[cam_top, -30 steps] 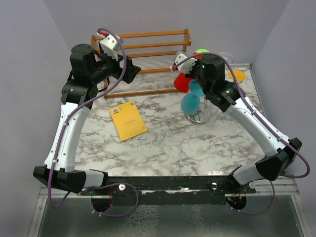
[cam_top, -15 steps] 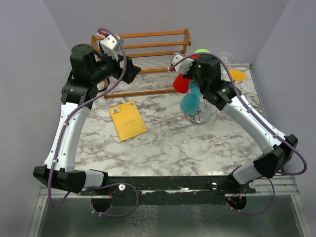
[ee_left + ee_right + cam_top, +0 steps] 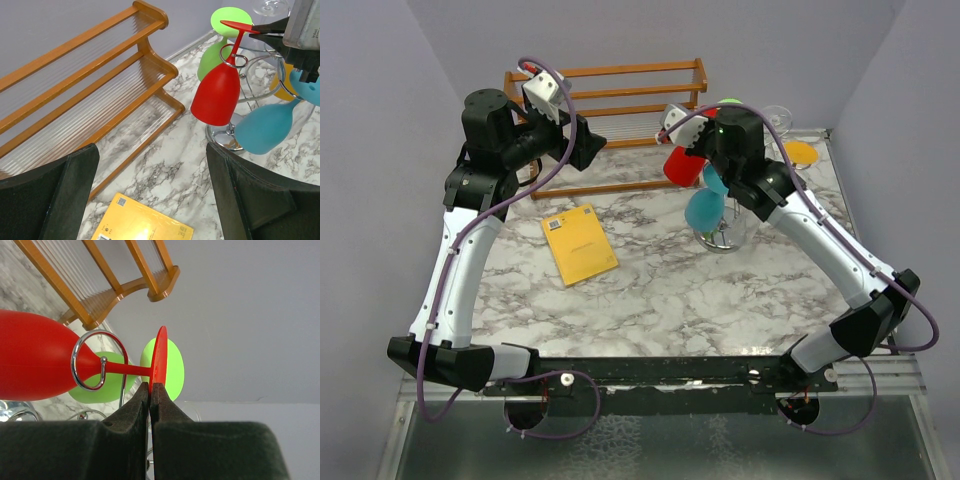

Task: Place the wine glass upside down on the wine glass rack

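The red wine glass (image 3: 682,165) hangs bowl down and tilted, its stem (image 3: 127,369) inside a curled wire arm (image 3: 80,347) of the silver wine glass rack (image 3: 724,241). My right gripper (image 3: 700,143) is shut on the glass's red foot (image 3: 160,355), seen edge-on between the fingertips of the gripper (image 3: 150,389). In the left wrist view the red glass (image 3: 217,95) leans over the rack's disc base (image 3: 222,137). My left gripper (image 3: 588,148) is open and empty, held above the table to the left, as its own view (image 3: 152,195) shows.
Blue (image 3: 705,207), green (image 3: 728,103) and orange (image 3: 802,152) glasses hang on the rack. A clear glass (image 3: 778,115) hangs on it too. A brown wooden slatted shelf (image 3: 620,100) lines the back wall. A yellow book (image 3: 578,243) lies left of centre.
My right gripper has carried the red glass a little to the left at the rack's arm. The left arm has not moved.
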Tool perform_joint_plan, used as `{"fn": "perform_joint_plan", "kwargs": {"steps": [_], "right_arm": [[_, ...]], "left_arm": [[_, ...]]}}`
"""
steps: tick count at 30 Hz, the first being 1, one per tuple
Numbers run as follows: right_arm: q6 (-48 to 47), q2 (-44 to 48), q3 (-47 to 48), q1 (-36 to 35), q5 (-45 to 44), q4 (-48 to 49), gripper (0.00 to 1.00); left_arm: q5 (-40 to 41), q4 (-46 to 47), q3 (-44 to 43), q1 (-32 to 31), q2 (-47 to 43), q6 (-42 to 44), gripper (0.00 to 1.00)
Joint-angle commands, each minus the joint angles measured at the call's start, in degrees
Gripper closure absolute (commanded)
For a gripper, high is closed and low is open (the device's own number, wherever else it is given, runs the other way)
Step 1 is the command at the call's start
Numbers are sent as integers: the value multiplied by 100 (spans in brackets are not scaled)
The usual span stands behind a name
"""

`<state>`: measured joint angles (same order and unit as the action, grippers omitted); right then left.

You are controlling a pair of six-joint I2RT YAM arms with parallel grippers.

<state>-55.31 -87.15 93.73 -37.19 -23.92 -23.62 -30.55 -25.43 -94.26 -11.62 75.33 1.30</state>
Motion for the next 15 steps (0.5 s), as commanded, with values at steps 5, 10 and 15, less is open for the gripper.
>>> {"fn": "perform_joint_plan", "kwargs": {"steps": [5,10,15], "right_arm": [[45,-145,292,-151,133,112,99],[45,-182,301,-221,124,89,99],[47,-188,321,-299,104,51,99]], "left_arm": [[-195,31,-14,28,-5,81,9],[-211,21,-5,32,1,92,9],[-228,17,-5,35,16,104,9]]}}
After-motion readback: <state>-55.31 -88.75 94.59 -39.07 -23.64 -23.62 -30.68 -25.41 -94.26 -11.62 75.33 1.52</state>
